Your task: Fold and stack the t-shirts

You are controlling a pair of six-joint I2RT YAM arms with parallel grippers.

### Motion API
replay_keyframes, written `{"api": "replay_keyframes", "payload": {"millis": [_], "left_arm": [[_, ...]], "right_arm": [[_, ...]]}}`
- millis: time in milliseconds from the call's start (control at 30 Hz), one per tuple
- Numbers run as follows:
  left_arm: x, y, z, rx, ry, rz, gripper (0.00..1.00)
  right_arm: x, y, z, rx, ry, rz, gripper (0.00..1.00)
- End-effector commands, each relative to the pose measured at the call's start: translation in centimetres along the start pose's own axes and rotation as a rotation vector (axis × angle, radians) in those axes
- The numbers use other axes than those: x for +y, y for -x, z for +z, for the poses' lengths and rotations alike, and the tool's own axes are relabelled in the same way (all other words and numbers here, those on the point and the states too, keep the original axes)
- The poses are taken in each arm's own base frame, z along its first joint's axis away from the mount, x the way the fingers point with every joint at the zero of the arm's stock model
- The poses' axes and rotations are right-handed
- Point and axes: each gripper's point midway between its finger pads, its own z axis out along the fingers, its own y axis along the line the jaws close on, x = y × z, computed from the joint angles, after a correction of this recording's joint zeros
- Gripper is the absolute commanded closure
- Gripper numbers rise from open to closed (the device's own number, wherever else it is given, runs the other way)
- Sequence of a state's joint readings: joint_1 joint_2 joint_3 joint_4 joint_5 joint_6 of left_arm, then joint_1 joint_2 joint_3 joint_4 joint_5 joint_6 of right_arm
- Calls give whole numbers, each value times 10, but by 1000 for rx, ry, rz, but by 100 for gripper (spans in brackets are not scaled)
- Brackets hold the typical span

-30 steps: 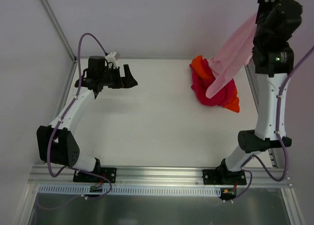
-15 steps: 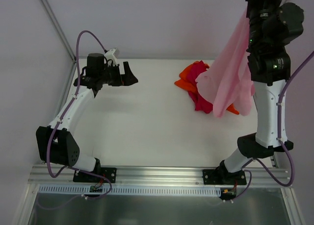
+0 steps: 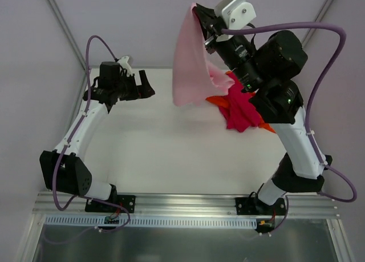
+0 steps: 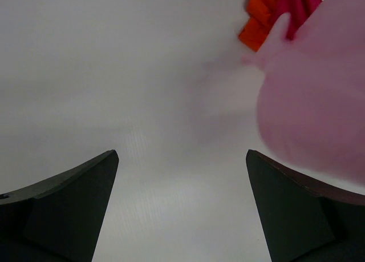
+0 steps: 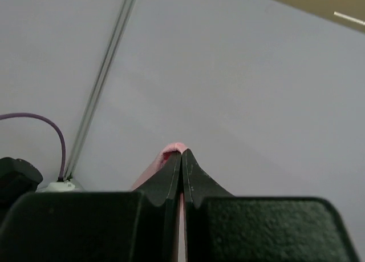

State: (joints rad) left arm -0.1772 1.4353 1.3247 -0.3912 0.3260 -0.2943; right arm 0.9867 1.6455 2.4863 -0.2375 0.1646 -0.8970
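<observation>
The light pink t-shirt hangs in the air over the back middle of the table, pinched at its top by my right gripper, which is raised high and shut on it. A fold of pink cloth shows at the closed tips of the right gripper. The magenta-red t-shirt and the orange t-shirt lie crumpled together at the back right. My left gripper hovers open and empty at the back left. From the left gripper, the pink t-shirt hangs blurred to the right.
The white table spreads between the arms. A metal frame post rises at the back left, and an aluminium rail runs along the near edge. The right arm's cable loops above the heap.
My right arm has swung up and leftward, carrying the pink t-shirt from the far right to over the back middle. The heap shifted a little. The left gripper barely moved.
</observation>
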Motion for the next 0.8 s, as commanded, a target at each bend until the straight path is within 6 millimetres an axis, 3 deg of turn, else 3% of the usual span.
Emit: {"api": "replay_keyframes", "payload": {"millis": [0, 33, 100, 167, 200, 233, 267, 333, 367, 433, 467, 567, 667, 700, 767], "left_arm": [[18, 25, -36, -95, 186, -39, 1], [23, 29, -43, -107, 221, -55, 1], [47, 27, -64, -115, 337, -107, 1], [63, 25, -80, -134, 414, -135, 1], [72, 26, -98, -167, 461, -145, 1], [75, 23, -104, -175, 471, -144, 1], [75, 24, -109, -187, 470, -124, 1], [68, 27, -120, -228, 440, -95, 1], [62, 29, -123, -235, 416, -74, 1], [59, 26, -120, -219, 391, -56, 1], [60, 23, -118, -207, 390, -59, 1], [56, 7, -107, -149, 340, -78, 1], [64, -16, -97, -111, 345, -113, 1], [68, -22, -96, -103, 362, -126, 1], [80, -39, -93, -80, 408, -154, 1]], "right_arm": [[-3, -26, -7, 88, -78, 97, 99], [7, -60, -11, 175, -104, 86, 99], [10, -101, -20, 286, -134, 109, 99], [26, -160, -38, 434, -150, 223, 99], [22, -188, -47, 489, -161, 264, 99], [31, -206, -57, 524, -169, 371, 99], [58, -259, -77, 649, -134, 383, 99], [93, -321, -102, 825, -81, 420, 99], [118, -349, -117, 910, -19, 434, 99], [144, -386, -135, 1019, 11, 450, 99], [163, -415, -149, 1101, 25, 467, 99], [181, -460, -161, 1196, 36, 504, 99], [208, -482, -165, 1254, 127, 558, 99], [221, -477, -161, 1243, 199, 604, 99], [238, -487, -163, 1261, 248, 620, 99]]}}
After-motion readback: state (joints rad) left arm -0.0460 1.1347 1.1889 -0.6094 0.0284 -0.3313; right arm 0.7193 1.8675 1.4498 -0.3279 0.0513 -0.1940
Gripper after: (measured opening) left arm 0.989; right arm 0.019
